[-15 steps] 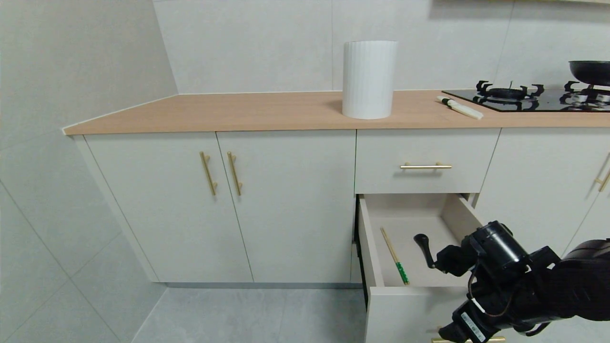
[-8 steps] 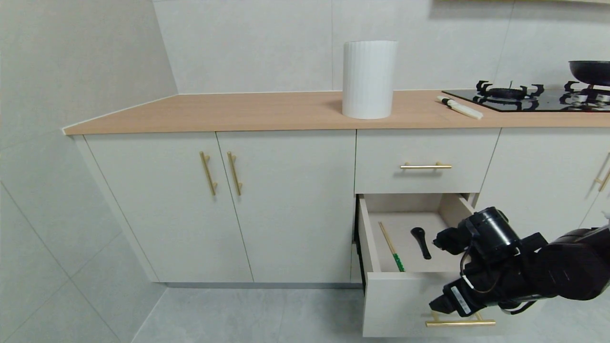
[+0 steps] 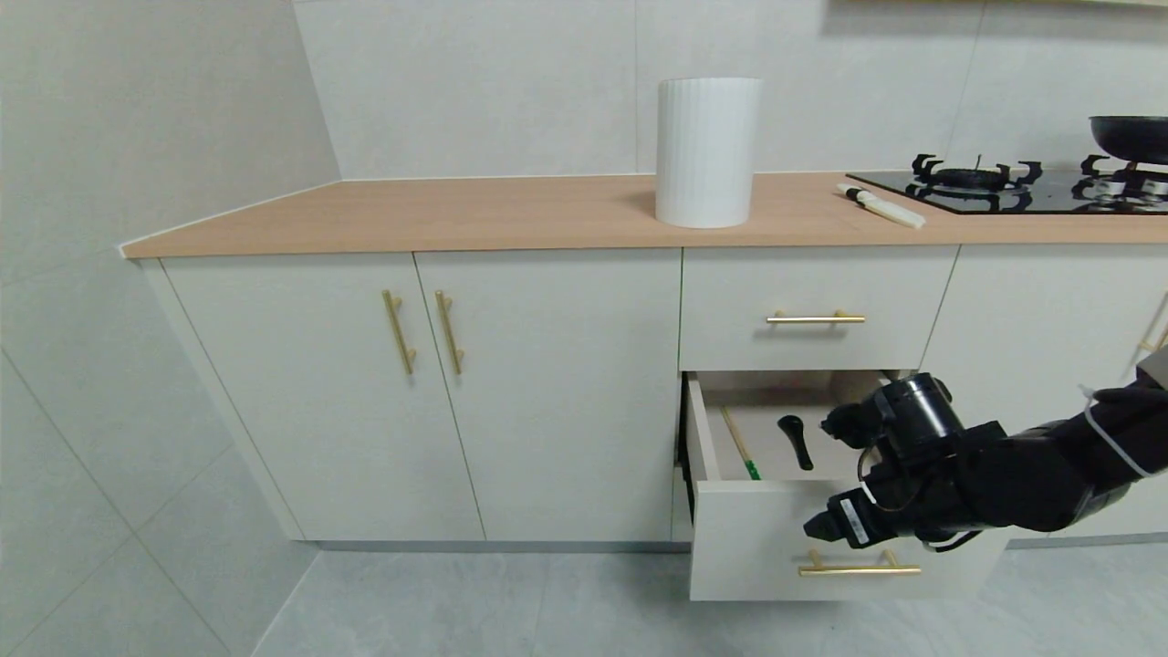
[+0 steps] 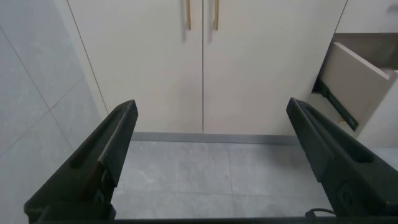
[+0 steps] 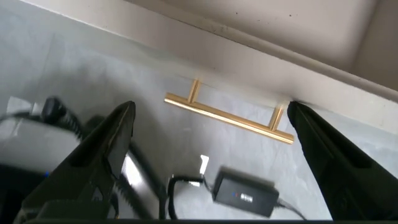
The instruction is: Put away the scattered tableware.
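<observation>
The lower drawer [image 3: 776, 547] stands partly open. Inside lie a pair of chopsticks with green ends [image 3: 739, 447] and a black spoon [image 3: 796, 441]. My right arm [image 3: 958, 474] hangs in front of the drawer's front panel, just above its gold handle [image 3: 858, 569]. My right gripper [image 5: 209, 109] is open, its fingers spread either side of the handle [image 5: 230, 118]; I cannot tell whether it touches the panel. A white utensil with a black band [image 3: 881, 206] lies on the counter beside the stove. My left gripper [image 4: 209, 109] is open and empty, low before the cabinet doors.
A tall white ribbed container [image 3: 707, 151] stands on the wooden counter [image 3: 456, 214]. At the far right is a black gas stove [image 3: 1004, 187] with a pan [image 3: 1131, 137] on it. The upper drawer [image 3: 815, 310] and double doors [image 3: 424, 392] are closed. Grey floor tiles [image 3: 411, 602] lie below.
The drawer has slid inward toward the cabinet, and my right arm has moved in with its front panel. The chopsticks and spoon rode back with it.
</observation>
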`<state>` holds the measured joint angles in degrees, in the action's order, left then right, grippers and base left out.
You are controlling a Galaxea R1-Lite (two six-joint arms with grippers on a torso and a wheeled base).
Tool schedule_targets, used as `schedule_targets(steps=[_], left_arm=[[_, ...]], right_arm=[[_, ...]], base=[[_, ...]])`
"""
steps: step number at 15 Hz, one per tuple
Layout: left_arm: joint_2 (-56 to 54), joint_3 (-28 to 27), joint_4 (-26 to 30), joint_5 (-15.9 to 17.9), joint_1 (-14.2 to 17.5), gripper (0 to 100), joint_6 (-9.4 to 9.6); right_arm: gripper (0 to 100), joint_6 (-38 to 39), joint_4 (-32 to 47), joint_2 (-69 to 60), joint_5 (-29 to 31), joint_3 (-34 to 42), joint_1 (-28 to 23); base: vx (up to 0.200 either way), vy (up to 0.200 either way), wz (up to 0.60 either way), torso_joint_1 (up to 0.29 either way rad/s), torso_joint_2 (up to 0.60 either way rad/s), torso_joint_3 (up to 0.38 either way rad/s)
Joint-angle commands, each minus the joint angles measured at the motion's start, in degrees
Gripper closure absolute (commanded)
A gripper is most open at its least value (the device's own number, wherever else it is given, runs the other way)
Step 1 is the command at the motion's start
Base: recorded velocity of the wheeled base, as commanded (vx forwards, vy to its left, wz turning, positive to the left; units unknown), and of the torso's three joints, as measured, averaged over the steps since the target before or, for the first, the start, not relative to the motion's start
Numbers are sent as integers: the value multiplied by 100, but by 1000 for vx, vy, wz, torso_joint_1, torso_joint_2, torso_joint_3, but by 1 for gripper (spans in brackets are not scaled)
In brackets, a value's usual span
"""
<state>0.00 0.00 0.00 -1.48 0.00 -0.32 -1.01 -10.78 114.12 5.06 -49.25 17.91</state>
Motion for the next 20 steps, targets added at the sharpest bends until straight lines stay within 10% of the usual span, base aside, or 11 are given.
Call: schedule_targets(steps=[1, 20], left_arm=[[0, 0, 0, -2, 0, 0, -3], [0, 0, 0, -2, 0, 0, -3]], right_arm=[[0, 5, -3, 383, 4, -269, -112], [0, 549, -865, 2317, 206, -2801, -622]], base=[[0, 0, 0, 0, 0, 0], [0, 0, 0, 0, 0, 0]])
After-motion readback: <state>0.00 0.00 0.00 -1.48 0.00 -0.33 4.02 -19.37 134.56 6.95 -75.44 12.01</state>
